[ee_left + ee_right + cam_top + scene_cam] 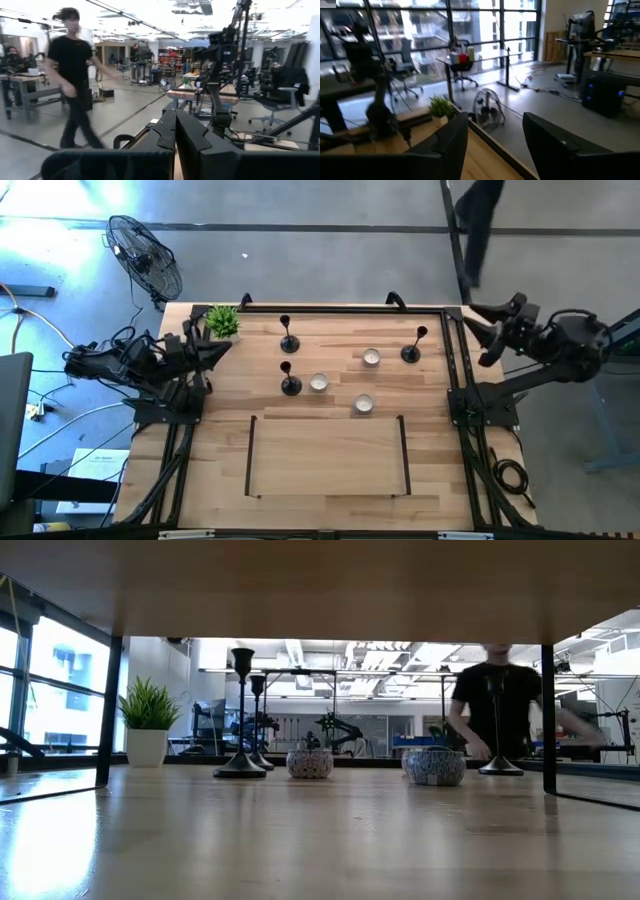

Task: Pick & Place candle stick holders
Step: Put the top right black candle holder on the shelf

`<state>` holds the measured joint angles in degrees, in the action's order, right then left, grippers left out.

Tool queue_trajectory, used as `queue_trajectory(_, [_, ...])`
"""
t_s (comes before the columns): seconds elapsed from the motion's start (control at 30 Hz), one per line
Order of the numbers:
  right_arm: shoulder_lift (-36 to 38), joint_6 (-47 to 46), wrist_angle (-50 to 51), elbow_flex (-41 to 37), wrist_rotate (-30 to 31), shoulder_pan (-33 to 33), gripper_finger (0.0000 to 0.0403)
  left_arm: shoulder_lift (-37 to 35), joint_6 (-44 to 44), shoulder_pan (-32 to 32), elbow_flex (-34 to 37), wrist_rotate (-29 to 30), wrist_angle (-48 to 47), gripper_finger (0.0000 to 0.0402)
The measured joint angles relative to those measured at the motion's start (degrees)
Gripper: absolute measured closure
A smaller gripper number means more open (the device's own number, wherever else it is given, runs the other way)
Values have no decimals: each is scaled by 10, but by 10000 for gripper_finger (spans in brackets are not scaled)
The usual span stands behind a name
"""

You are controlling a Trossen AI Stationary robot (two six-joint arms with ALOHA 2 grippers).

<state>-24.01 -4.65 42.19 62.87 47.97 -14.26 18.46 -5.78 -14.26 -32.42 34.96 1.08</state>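
Observation:
Three black candle stick holders stand upright on the wooden table: one (288,340) at the back left of centre, one (290,381) just in front of it, one (412,350) at the back right. The low view shows the left pair (240,720) (258,722) and the right one (497,730). My left gripper (220,348) rests at the table's left edge by the plant, its fingers (167,131) pressed shut on nothing. My right gripper (480,332) hangs off the back right corner with its fingers (451,140) apart and nothing between them.
A green potted plant (223,322) stands at the back left corner. Three small tealight cups (371,357) (318,382) (362,404) sit among the holders. A raised wooden shelf on black metal legs stands at the table's front middle. A person (495,700) moves behind the table.

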Motion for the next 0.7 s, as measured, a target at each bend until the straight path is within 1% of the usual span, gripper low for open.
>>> queue_trajectory(0.17, [-95, -41, 128, 110, 40, 0, 219, 0, 0, 0, 0, 24, -4, 401])
queue_trajectory(0.3, [-170, -117, 236, 196, 57, 0, 219, 0, 0, 0, 0, 40, -17, 401])
queue_trajectory(0.43, [-231, -206, 324, 280, 56, 0, 219, 0, 0, 0, 0, 47, -17, 401])
queue_trajectory(0.5, [-257, -242, 363, 315, 47, 0, 219, 0, -1, 0, 0, 47, -17, 401])
queue_trajectory(0.6, [-292, -272, 414, 359, 31, 6, 219, 0, -4, 0, 0, 47, -17, 401])
queue_trajectory(0.7, [-321, -295, 457, 397, 14, 28, 219, 0, -4, 0, 0, 48, -17, 401])
